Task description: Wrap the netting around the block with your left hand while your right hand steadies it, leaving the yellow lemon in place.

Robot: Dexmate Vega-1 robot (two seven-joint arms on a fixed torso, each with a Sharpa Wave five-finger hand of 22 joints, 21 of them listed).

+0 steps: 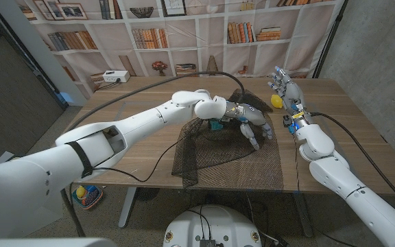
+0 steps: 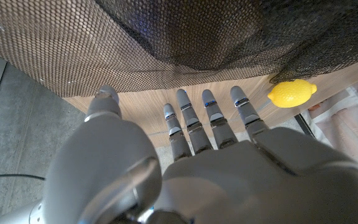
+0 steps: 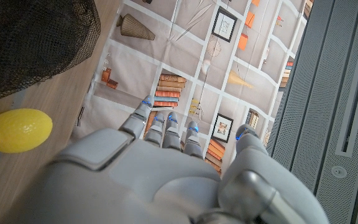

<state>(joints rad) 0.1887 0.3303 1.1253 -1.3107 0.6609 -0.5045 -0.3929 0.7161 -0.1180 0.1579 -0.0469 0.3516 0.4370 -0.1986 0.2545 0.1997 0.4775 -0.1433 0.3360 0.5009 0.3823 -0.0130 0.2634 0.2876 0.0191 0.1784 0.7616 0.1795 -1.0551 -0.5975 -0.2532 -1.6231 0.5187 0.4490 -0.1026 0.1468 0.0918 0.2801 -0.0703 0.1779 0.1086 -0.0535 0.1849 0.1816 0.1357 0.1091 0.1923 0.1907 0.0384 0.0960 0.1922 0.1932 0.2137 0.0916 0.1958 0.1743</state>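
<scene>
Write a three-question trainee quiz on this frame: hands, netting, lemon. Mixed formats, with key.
1. True or false: the right hand holds the lemon.
2. Over what is the left hand spread? A) black netting B) the lemon C) bare table
3. Fill in: in the head view the lemon lies just beside the ___ hand.

Key:
1. False; the hand is raised, fingers apart, holding nothing.
2. A
3. right
</scene>
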